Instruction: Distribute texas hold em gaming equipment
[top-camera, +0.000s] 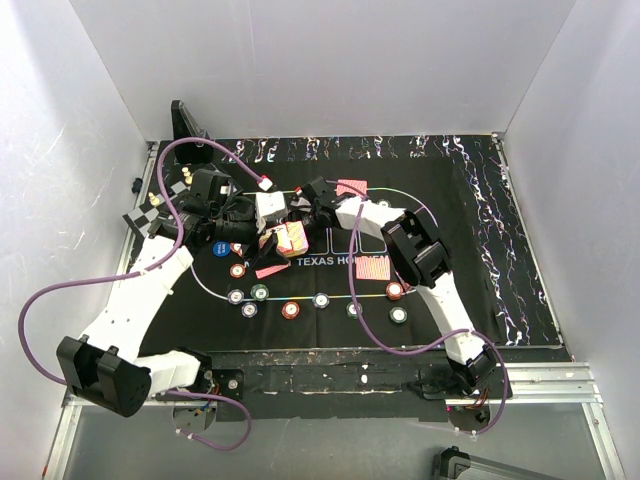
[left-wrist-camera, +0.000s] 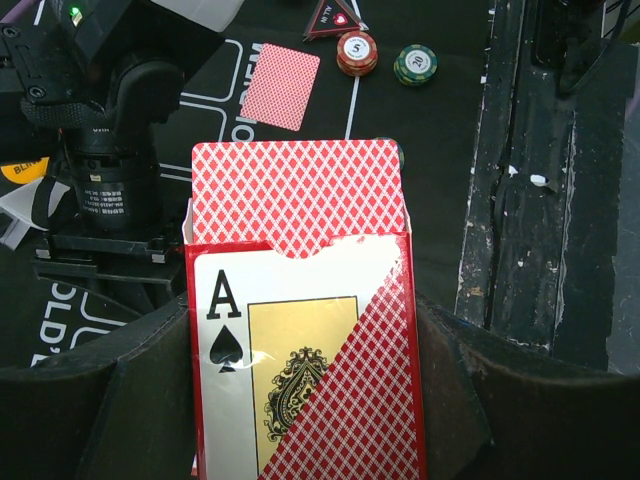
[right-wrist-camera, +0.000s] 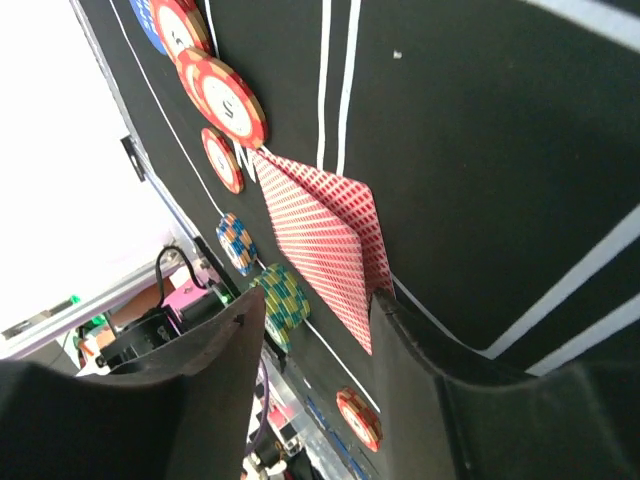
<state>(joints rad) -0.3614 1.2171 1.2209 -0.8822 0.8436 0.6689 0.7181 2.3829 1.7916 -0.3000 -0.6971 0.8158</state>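
My left gripper (top-camera: 274, 241) is shut on a red card box (left-wrist-camera: 305, 330) with an ace of spades on its face. Red-backed cards (left-wrist-camera: 300, 190) stick out of its open top. My right gripper (top-camera: 314, 204) is open just beyond the box, and in the right wrist view (right-wrist-camera: 315, 300) two overlapping red-backed cards (right-wrist-camera: 325, 225) lie on the mat by its right finger (right-wrist-camera: 420, 360). More cards lie on the mat (top-camera: 352, 188) (top-camera: 372, 267). Poker chips (top-camera: 290, 310) sit along the white arc. A dark triangular marker (left-wrist-camera: 333, 17) lies beside a red chip (left-wrist-camera: 357, 52) and a green chip (left-wrist-camera: 415, 64).
A small chessboard (top-camera: 150, 212) stands at the mat's left edge. A black bar (top-camera: 330, 365) runs along the near edge by the arm bases. White walls enclose three sides. Purple cables (top-camera: 190, 150) loop over the left arm.
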